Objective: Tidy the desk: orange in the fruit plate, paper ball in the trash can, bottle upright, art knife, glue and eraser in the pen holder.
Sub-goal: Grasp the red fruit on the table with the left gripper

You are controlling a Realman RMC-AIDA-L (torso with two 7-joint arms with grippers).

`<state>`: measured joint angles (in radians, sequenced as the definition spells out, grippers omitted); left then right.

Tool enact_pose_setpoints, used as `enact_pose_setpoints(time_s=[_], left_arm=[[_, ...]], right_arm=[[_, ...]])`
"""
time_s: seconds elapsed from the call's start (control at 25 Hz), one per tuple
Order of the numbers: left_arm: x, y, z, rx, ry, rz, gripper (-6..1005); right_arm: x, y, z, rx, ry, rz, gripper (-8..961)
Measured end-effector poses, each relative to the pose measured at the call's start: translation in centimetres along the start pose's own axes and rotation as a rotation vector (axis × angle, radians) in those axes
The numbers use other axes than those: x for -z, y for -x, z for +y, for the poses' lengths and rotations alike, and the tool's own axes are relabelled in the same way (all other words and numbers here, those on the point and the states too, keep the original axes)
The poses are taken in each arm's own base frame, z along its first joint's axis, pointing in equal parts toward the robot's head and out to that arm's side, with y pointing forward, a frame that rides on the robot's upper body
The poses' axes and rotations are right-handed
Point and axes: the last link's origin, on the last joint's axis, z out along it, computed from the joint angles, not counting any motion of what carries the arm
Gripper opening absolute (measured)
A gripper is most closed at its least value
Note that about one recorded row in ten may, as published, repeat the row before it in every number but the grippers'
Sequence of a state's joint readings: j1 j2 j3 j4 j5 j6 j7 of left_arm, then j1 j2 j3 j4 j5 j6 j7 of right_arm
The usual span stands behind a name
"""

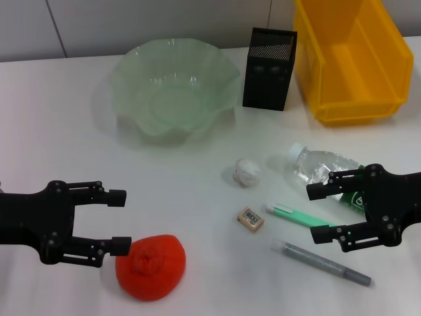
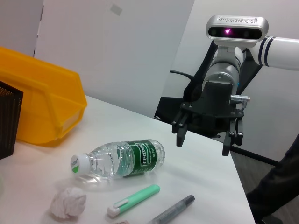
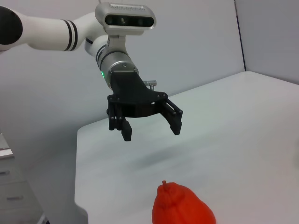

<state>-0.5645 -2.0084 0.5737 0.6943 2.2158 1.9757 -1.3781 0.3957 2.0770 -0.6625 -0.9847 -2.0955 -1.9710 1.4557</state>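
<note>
The orange [image 1: 151, 266] lies at the front left of the table, just right of my open, empty left gripper [image 1: 120, 221]; both also show in the right wrist view, the orange [image 3: 182, 207] and the left gripper [image 3: 151, 132]. The bottle [image 1: 319, 170] lies on its side under my open right gripper [image 1: 317, 214], which hovers above the green art knife [image 1: 299, 216]. The grey glue stick [image 1: 322, 262], eraser [image 1: 250, 218] and paper ball [image 1: 247, 171] lie nearby. The fruit plate [image 1: 131, 72], pen holder [image 1: 268, 69] and trash can [image 1: 316, 66] stand at the back.
The left wrist view shows the bottle [image 2: 121, 161], paper ball [image 2: 68, 203], art knife [image 2: 134, 199], glue stick [image 2: 170, 212] and the right gripper [image 2: 202, 144] near the table's edge. A dark chair stands beyond that edge.
</note>
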Motion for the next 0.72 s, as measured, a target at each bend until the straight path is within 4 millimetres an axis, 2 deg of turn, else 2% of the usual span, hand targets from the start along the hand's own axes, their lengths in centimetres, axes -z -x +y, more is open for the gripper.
enact_pose_setpoints(time_s=[0.72], left_arm=[[0.18,0.29,0.19,0.001,0.001,-0.021,849]], right_arm=[[0.24,-0.03,-0.05,-0.004,-0.01,-0.004,726]])
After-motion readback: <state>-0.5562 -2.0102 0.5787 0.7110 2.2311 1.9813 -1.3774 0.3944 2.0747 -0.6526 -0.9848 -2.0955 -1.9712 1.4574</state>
